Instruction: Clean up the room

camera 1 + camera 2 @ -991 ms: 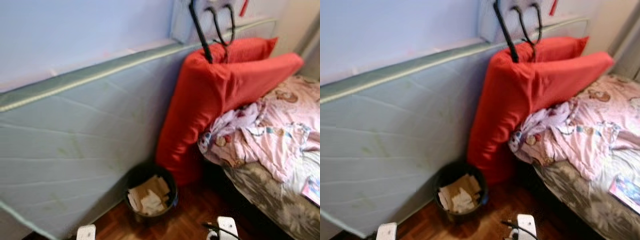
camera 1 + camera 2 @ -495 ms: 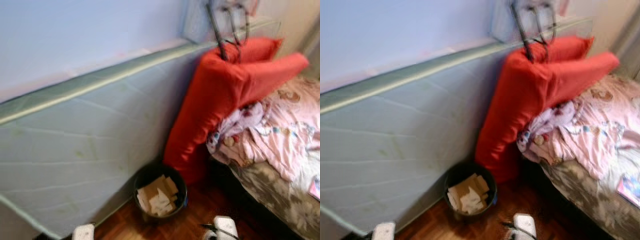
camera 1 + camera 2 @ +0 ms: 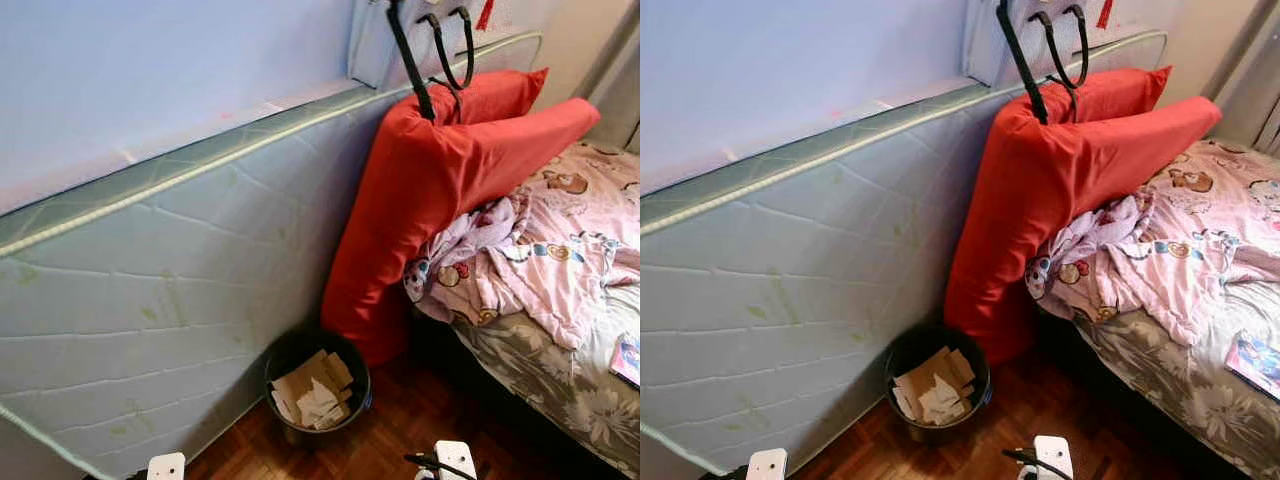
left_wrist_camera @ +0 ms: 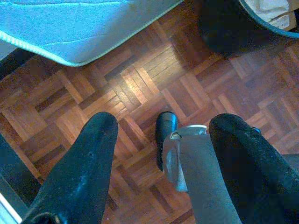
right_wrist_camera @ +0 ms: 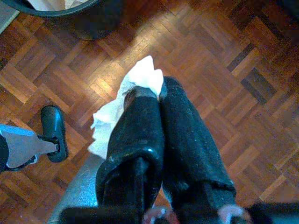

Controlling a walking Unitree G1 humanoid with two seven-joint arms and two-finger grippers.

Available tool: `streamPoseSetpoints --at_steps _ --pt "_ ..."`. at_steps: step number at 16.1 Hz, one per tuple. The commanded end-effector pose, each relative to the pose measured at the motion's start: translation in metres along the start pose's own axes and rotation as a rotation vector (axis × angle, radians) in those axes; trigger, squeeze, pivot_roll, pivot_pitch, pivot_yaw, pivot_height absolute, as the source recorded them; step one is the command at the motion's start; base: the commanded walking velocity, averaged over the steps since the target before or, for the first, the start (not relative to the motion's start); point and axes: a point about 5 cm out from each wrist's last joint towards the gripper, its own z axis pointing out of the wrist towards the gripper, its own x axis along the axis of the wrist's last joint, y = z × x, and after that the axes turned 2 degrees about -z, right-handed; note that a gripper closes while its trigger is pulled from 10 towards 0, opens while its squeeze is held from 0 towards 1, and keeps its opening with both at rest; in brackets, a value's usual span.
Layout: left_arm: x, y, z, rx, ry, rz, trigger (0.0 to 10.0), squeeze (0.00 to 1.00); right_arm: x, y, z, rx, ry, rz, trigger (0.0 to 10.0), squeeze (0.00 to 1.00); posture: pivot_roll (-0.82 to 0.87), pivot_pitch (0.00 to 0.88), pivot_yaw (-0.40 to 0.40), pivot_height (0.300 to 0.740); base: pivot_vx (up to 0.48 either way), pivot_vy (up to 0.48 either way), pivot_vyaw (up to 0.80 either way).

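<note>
A pale green-grey quilted mattress stands on its long edge against the light blue wall. At its foot, on the reddish-brown parquet floor, sits a round black waste bin holding crumpled scraps of beige and white paper. Just beside the bin, a large red pillow leans upright against the mattress and the bed, folded over. Two black straps hang over the pillow's top from a pale bag on the wall. The bed carries a rumpled pink cartoon-print blanket over a grey floral sheet, and what looks like a colourful booklet lies at its edge, though it is cut off.

The right gripper hangs low above the parquet, its two black fingers pressed together and pinching a crumpled white tissue, which sticks out past the fingertips. The bin's rim lies near, ahead of the gripper, not under it.

The left gripper also hangs over the floor, fingers spread wide with nothing between them; the mattress's lower corner and the bin lie ahead of it. One of the robot's black feet shows between the fingers.
</note>
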Motion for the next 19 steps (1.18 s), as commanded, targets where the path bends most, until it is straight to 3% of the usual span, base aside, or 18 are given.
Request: streamPoseSetpoints --at_steps 1,3,8,17,19 --pt "-0.004 0.0 -0.001 0.014 -0.007 0.01 10.0 0.0 0.002 -0.001 0.001 -0.003 0.007 0.002 10.0 0.0 0.1 0.0 -0.093 0.726 0.0 0.0 0.0" --pt "-0.005 0.0 -0.001 0.015 -0.007 0.006 10.0 0.0 0.005 -0.004 0.001 0.006 0.016 -0.013 10.0 0.0 0.1 0.0 -0.093 0.726 0.0 0.0 0.0" --pt "-0.004 0.0 -0.001 0.017 -0.008 0.009 10.0 0.0 0.01 -0.006 0.002 0.008 0.025 -0.013 10.0 0.0 0.1 0.0 -0.094 0.726 0.241 0.0 0.73" --pt "-0.004 0.0 -0.001 0.021 -0.005 0.008 10.0 0.0 0.01 -0.003 0.002 0.004 0.022 -0.042 10.0 0.0 0.1 0.0 -0.097 0.726 0.241 0.0 0.0" --pt "-0.004 0.001 -0.001 0.02 -0.005 0.007 10.0 0.0 0.014 -0.007 0.003 0.014 0.045 -0.047 10.0 0.0 0.1 0.0 -0.097 0.726 0.12 0.0 0.8"
